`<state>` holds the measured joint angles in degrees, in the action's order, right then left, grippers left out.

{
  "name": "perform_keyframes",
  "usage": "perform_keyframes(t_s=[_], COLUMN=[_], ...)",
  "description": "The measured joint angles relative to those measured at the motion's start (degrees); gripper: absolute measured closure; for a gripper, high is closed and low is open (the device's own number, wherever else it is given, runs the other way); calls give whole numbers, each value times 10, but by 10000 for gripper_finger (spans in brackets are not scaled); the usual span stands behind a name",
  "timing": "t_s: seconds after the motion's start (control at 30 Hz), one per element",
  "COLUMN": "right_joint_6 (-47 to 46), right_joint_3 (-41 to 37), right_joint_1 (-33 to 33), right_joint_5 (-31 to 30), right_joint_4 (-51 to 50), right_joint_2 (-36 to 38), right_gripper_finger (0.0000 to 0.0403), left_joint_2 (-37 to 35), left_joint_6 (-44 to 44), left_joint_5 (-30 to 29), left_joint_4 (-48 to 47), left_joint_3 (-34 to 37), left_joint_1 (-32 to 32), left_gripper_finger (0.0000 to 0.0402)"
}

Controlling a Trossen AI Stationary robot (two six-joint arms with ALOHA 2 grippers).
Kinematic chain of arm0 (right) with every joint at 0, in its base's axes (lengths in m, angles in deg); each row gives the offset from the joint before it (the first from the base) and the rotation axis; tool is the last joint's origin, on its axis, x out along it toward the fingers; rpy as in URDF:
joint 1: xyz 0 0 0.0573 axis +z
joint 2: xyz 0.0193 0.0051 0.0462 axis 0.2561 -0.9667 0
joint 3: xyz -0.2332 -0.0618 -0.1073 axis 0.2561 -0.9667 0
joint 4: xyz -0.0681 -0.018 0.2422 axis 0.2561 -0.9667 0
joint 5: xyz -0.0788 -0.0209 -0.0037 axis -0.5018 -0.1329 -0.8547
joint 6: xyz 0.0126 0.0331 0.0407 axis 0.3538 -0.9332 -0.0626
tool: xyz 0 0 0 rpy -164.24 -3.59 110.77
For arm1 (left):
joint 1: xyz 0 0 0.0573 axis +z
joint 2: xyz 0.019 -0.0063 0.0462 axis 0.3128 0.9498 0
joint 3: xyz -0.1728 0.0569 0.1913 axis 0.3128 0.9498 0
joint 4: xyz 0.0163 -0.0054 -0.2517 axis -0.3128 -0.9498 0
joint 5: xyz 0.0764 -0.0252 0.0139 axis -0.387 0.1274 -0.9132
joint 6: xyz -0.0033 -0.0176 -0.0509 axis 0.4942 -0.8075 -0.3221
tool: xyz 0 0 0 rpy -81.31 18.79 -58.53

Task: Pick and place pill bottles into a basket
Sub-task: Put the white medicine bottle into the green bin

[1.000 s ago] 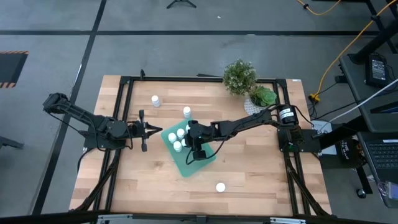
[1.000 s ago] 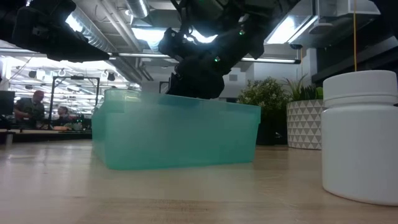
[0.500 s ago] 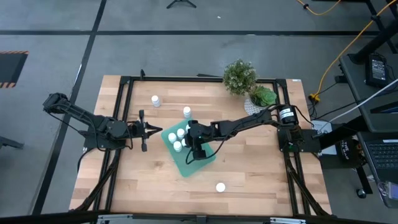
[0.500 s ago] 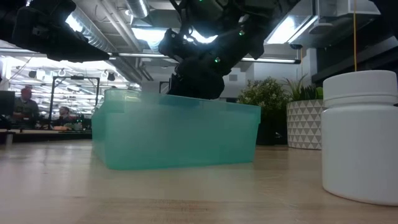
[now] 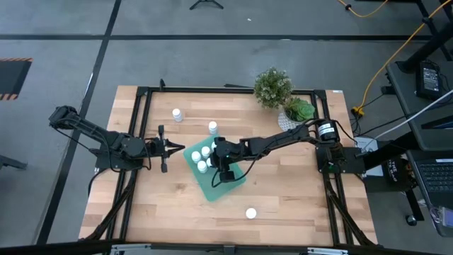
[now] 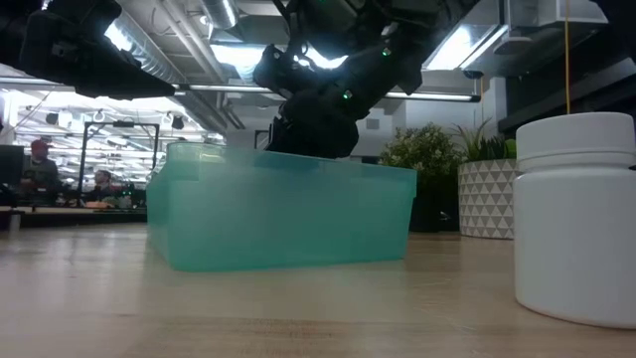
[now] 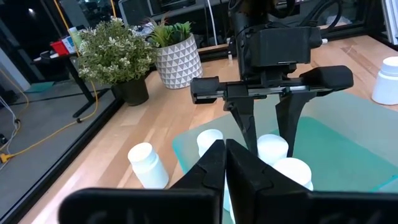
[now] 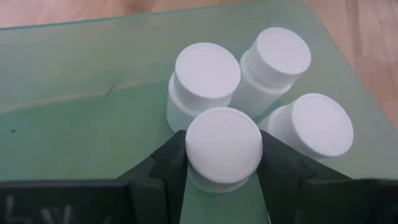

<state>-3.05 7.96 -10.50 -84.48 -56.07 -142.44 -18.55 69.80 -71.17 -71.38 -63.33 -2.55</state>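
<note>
Right gripper (image 8: pixel 222 163) reaches down into the shallow teal-green plastic rectangular basket (image 5: pixel 230 185), its two dark fingers (image 8: pixel 166 163) set either side of a small white cylindrical pill bottle (image 8: pixel 223 148) that stands upright, cap up, its long axis vertical. Four more upright white bottles (image 8: pixel 207 71) stand clustered just beside it, making five in the basket. Three others stand on the light wooden table (image 5: pixel 283 191): two near the far edge (image 5: pixel 176 113), one near the near edge (image 5: pixel 250 212). Left gripper (image 5: pixel 177 148) hovers just beside the basket's left side, fingers pressed together, holding nothing. Two potted plants (image 5: pixel 272 87) occupy the far right corner. Grey floor surrounds the table.
</note>
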Motion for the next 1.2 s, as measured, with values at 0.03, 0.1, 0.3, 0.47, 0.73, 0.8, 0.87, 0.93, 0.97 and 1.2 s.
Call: perform_keyframes(t_s=[0.03,0.1,0.3,0.47,0.73,0.8,0.87,0.93,0.97,1.2], right_joint_6=[0,0,-1,0,0,0,1,1,2,13], right_joint_3=[0,0,-2,-2,-1,0,2,10,13,27], right_joint_1=[0,0,0,0,0,0,0,0,0,0], right_joint_5=[0,0,0,0,0,0,0,0,0,0], right_joint_4=[0,0,-7,-3,0,3,-11,-34,-49,-122], right_joint_2=[0,0,0,0,17,24,34,42,48,111], right_gripper_finger=[250,237,163,129,123,123,122,122,122,135], left_joint_2=[0,0,0,0,0,0,0,0,0,0], left_joint_6=[0,0,0,0,0,0,0,0,0,0], left_joint_5=[0,0,0,0,0,0,0,0,0,0], left_joint_4=[0,0,0,0,0,0,0,0,0,0], left_joint_3=[0,0,0,0,0,0,0,0,0,0], left_joint_1=[0,0,0,0,0,0,0,0,0,0], left_gripper_finger=[395,397,395,394,396,394,394,395,396,395])
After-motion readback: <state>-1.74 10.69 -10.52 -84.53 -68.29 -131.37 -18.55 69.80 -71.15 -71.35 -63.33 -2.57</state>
